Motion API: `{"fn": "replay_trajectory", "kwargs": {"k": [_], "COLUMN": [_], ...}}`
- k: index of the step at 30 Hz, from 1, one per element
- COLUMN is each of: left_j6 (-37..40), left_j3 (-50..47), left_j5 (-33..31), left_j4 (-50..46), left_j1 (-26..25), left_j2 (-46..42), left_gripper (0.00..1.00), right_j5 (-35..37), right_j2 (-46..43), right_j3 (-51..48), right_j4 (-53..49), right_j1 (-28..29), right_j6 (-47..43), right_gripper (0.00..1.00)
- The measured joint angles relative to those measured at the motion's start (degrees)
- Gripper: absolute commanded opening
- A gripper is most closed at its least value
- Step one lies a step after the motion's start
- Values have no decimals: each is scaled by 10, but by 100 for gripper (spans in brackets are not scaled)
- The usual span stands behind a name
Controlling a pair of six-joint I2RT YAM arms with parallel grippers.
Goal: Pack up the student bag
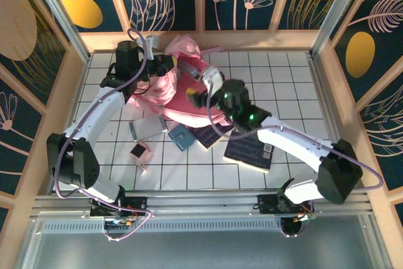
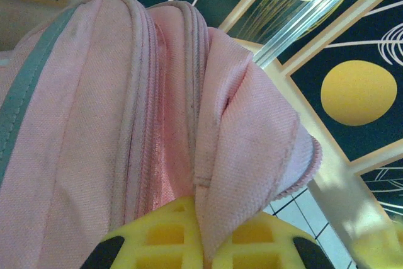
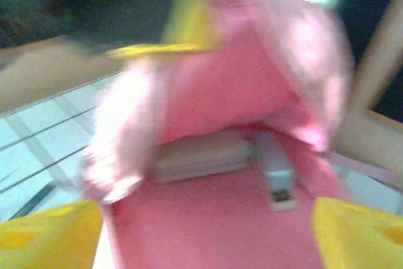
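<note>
The student bag (image 1: 170,96) is a pink fabric backpack lying at the back middle of the tiled table. My left gripper (image 1: 171,67) holds its upper rim; in the left wrist view the yellow fingers (image 2: 157,237) are shut on a fold of the pink fabric (image 2: 245,130). My right gripper (image 1: 200,96) hovers at the bag's mouth with its yellow fingers (image 3: 50,234) wide apart and nothing between them. Inside the open bag (image 3: 227,80) lie a pale flat book (image 3: 201,155) and a grey-blue oblong item (image 3: 274,171). The right wrist view is blurred.
Loose on the tiles in front of the bag are a dark book (image 1: 250,149), a purple book (image 1: 211,135), a teal item (image 1: 181,137), a grey-blue flat item (image 1: 143,129) and a small pink item (image 1: 140,151). Wooden walls (image 1: 63,105) enclose the table.
</note>
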Motion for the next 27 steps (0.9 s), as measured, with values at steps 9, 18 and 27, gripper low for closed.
{"fn": "replay_trajectory", "kwargs": {"k": [9, 18, 27], "left_j6": [-2, -2, -2], "left_j3": [-2, -2, -2], "left_j5": [2, 1, 1], "left_j4": [3, 3, 3], "left_j1": [0, 0, 0], "left_j2": [0, 0, 0], "left_gripper": [0, 0, 0], "right_j5": [-90, -75, -18], "right_j2": [101, 273, 324], "right_j3": [-9, 56, 97], "right_j4": [-5, 11, 78], "right_j1": [146, 208, 233], "right_j6": [-4, 26, 43], "right_gripper": [92, 99, 99]}}
